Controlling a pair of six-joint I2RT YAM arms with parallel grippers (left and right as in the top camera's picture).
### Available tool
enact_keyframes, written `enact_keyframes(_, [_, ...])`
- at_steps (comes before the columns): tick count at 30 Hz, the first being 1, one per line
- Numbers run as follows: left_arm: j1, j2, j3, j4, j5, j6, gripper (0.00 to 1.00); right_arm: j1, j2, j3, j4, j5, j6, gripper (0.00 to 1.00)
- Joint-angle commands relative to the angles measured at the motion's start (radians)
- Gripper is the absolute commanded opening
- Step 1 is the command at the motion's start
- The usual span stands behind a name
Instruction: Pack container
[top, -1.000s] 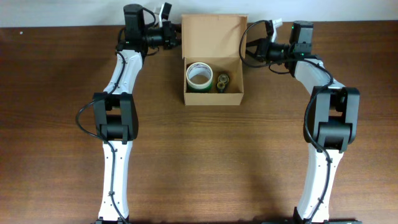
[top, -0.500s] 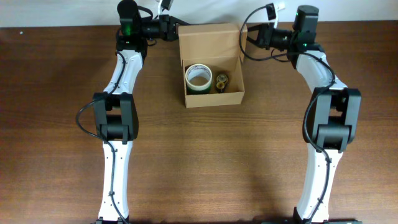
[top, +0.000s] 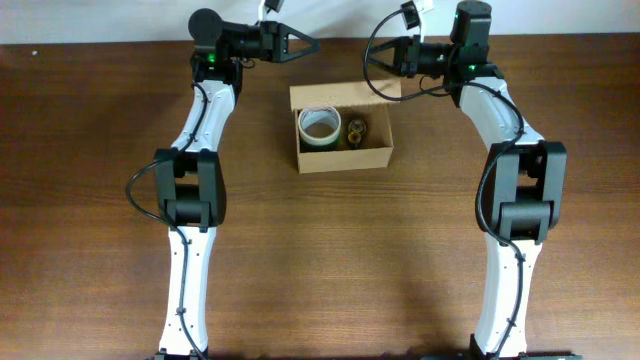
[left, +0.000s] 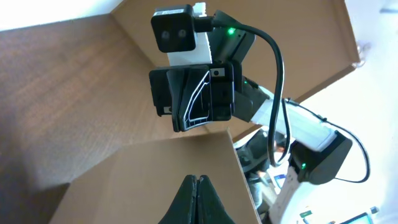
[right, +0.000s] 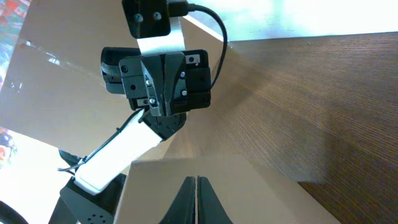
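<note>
The container (top: 340, 155) is a small brown cardboard box in the middle of the table. Its hinged lid flap (top: 340, 93) stands nearly upright along the back wall. Inside lie a white tape roll (top: 319, 126) and a small dark roll (top: 356, 131). My left gripper (top: 312, 45) hangs shut behind the box's left rear corner, pointing right. My right gripper (top: 385, 57) is shut too, near the right rear corner, pointing left. In the left wrist view the shut fingertips (left: 198, 182) overlap the flap (left: 137, 180). The right wrist view shows the same: fingertips (right: 194, 182) over the flap (right: 261, 193).
The wooden table (top: 320, 260) ends at a pale wall strip along the back, just behind both grippers. Each wrist camera sees the other gripper facing it: the right one (left: 199, 102) and the left one (right: 163, 78). Cables loop off both wrists.
Both grippers have moved back and inward toward each other. The lid flap, lying open backward a second ago, has swung up to nearly upright.
</note>
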Motion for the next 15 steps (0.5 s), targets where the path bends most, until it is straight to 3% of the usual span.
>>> enact_keyframes(1, [-0.002, -0.004, 0.006, 0.009, 0.012, -0.047, 0.01, 0.003, -0.031, 0.023, 0.003, -0.034, 0.007, 0.04])
enact_keyframes(15, [-0.026, -0.005, 0.008, 0.004, 0.012, -0.054, 0.01, 0.046, -0.038, 0.023, 0.004, -0.035, 0.113, 0.04])
